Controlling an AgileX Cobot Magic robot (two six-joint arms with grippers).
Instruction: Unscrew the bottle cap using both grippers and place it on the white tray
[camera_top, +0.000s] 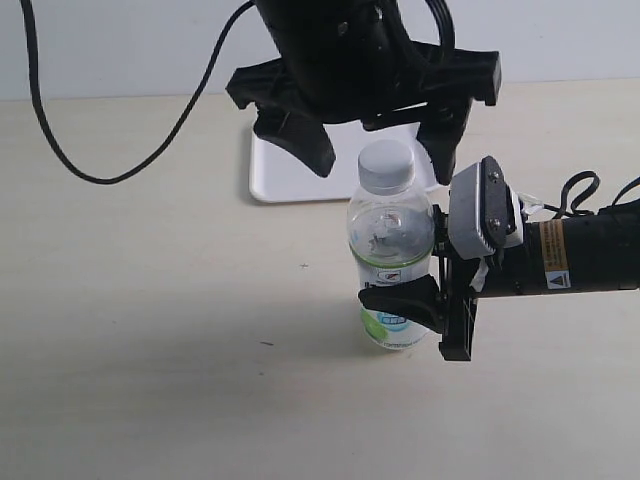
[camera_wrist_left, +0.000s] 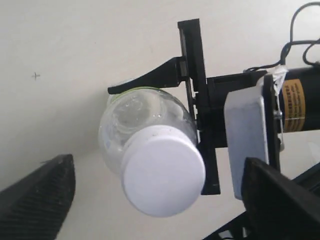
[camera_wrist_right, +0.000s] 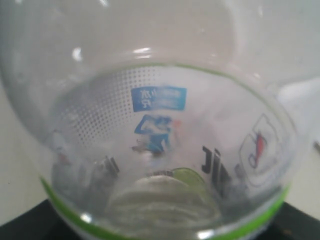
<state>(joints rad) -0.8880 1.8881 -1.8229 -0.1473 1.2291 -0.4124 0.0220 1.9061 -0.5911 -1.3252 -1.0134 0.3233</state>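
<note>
The clear bottle (camera_top: 390, 240) stands upright on the table, its green and white label low on the body. The white bottle cap (camera_top: 386, 166) sits on its neck. My right gripper (camera_top: 398, 298) reaches in from the right and is shut on the bottle's lower body. In the right wrist view the bottle (camera_wrist_right: 160, 130) fills the frame. My left gripper (camera_top: 375, 150) hangs open from above, one finger on each side of the cap, neither touching it. In the left wrist view the cap (camera_wrist_left: 164, 175) lies between the wide-apart fingers (camera_wrist_left: 42, 197). The white tray (camera_top: 285, 175) lies behind the bottle.
A black cable (camera_top: 110, 175) loops over the table at the back left. The right arm's body (camera_top: 580, 255) with its yellow label stretches across the table's right side. The pale tabletop (camera_top: 150, 330) spreads to the left and front.
</note>
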